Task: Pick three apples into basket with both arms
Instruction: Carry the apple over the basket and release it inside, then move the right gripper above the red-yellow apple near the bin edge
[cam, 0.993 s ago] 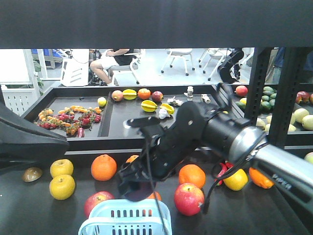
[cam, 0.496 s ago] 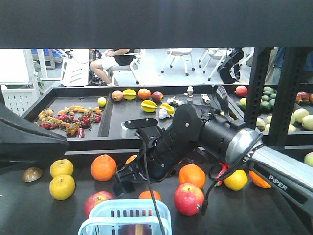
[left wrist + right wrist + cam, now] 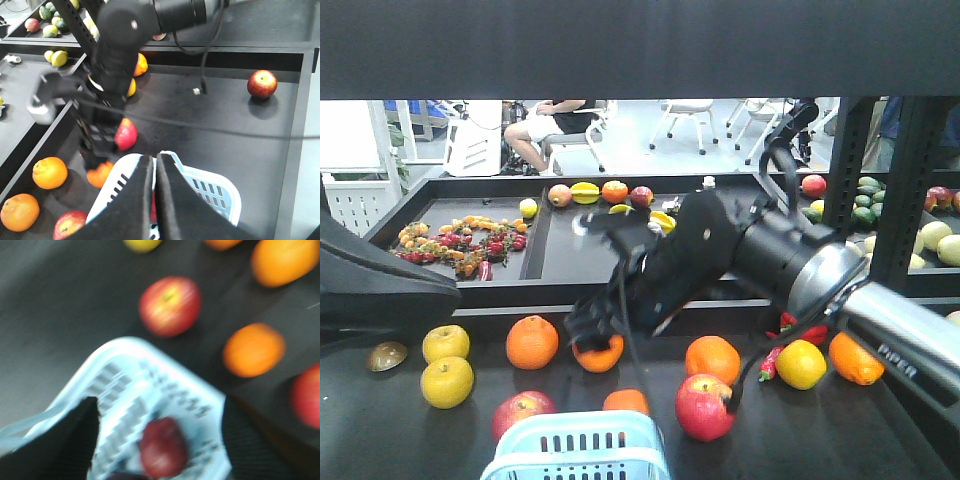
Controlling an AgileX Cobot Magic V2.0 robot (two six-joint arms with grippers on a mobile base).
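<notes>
One apple (image 3: 162, 447) sits in the basket (image 3: 125, 347) under my right gripper (image 3: 157, 410), jaws apart; a loose apple (image 3: 170, 305) lies straight ahead past the rim, while my left gripper (image 3: 154, 162) hangs with jaws pressed together.

Right gripper (image 3: 160, 407) agape, left gripper (image 3: 154, 164) — pinched together

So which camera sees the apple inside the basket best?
The right wrist view: the apple lies in the basket, in full sight though blurred. The left wrist view shows only a red sliver behind the left gripper; the front view hides it.
</notes>
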